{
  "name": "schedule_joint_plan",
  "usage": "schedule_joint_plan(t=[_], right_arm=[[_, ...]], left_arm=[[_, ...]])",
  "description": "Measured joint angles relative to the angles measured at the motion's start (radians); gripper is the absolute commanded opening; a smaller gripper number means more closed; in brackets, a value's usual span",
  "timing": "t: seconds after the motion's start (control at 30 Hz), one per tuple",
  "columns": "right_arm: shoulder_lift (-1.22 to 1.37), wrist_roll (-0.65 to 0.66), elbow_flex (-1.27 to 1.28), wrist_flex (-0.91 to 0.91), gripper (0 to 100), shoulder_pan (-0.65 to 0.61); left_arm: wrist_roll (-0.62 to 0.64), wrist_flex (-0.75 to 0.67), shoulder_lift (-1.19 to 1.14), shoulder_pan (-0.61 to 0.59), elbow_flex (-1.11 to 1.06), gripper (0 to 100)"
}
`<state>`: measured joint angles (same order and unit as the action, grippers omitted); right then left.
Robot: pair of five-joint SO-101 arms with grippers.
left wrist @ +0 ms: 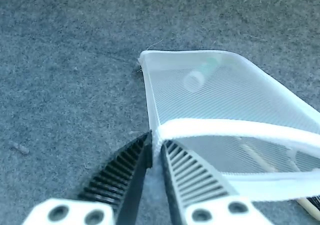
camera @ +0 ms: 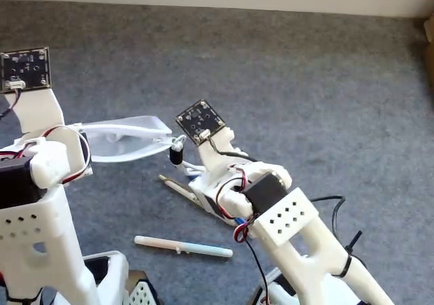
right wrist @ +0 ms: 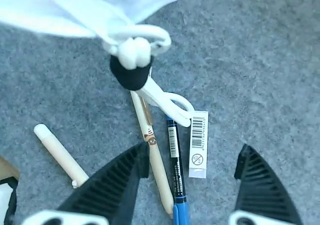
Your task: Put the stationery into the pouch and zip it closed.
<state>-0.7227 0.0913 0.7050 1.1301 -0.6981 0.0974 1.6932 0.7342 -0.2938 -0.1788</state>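
Left tool (left wrist: 156, 142) clamped on rim of the mesh pouch (left wrist: 225, 90); right tool (right wrist: 194, 157), jaws apart, over blue pen (right wrist: 173, 150) and cream pen (right wrist: 159, 182) side by side on the surface (right wrist: 250, 60): closing may pinch both.

pouch (camera: 129, 139) held above worktop (camera: 325, 81), left of pens (right wrist: 172, 150) | left pincer (left wrist: 156, 141) on pouch rim | right pincer (right wrist: 194, 157) above pens | marker (camera: 183, 247) before pens, apart

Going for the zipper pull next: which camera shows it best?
Right wrist view: the zipper pull, loop and black bead, sits large ahead of the open right gripper. High view: a small dark nub at the pouch end. Left wrist view: the pouch mesh, clamped by the left gripper.
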Motion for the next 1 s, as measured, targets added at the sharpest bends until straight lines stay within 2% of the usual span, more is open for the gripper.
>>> schedule_joint_plan(t=[0.13,0.3,1.0], right_arm=[[0.034,0.0,0.0,0.0,26.3,0.002],[0.212,0.0,0.0,-0.011,26.3,0.035],[0.559,0.0,-0.006,-0.226,26.3,0.063]], left_arm=[[0.0,0.0,0.0,0.0,0.0,1],[0.0,0.0,0.0,0.0,0.0,1],[0.0,0.0,-0.002,0.0,-0.003,1]])
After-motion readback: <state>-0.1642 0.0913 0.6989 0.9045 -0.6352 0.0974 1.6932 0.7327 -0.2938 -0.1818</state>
